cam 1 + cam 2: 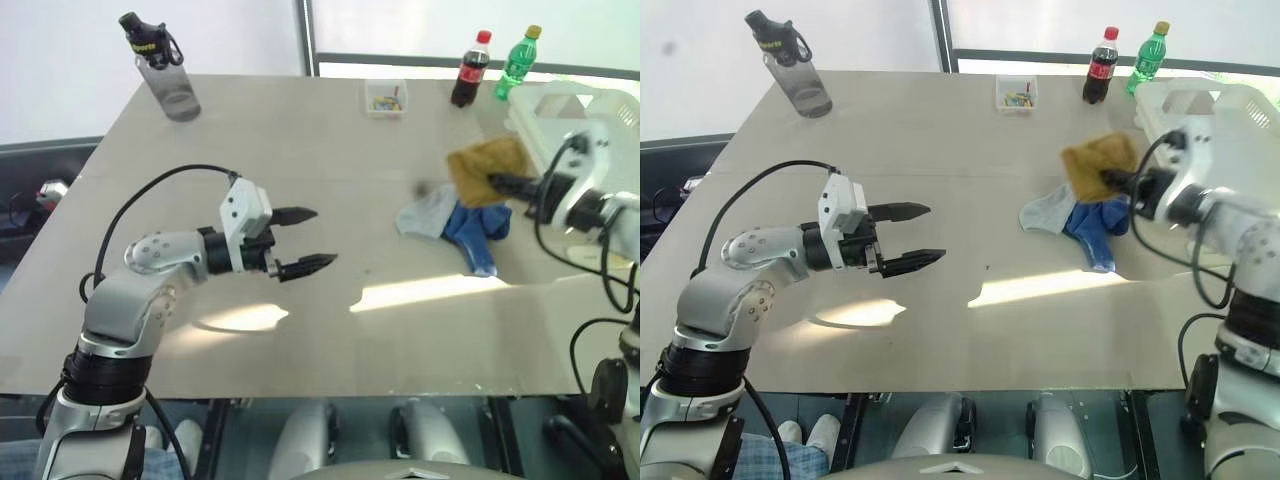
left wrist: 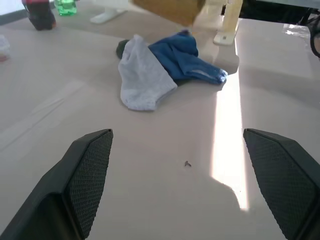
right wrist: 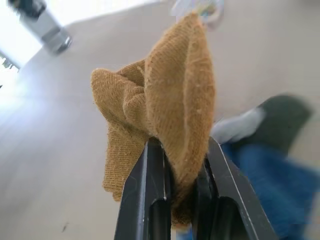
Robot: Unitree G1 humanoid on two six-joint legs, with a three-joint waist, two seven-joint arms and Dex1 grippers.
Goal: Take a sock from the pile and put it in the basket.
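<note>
The right gripper (image 3: 179,150) is clamping the sock (image 1: 487,168) above the pile (image 1: 458,222), basket (image 1: 578,108) at 2 o'clock; the thin pinch risks slipping in transit, while the left gripper (image 1: 307,240) is idling with jaws apart.

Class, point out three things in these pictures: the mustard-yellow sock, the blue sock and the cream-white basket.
mustard-yellow sock (image 3: 170,110), right wrist view, on its bunched knit above the black fingers.
blue sock (image 2: 182,55), left wrist view, on its middle.
cream-white basket (image 1: 1240,125), right eye view, on its near wall.
</note>
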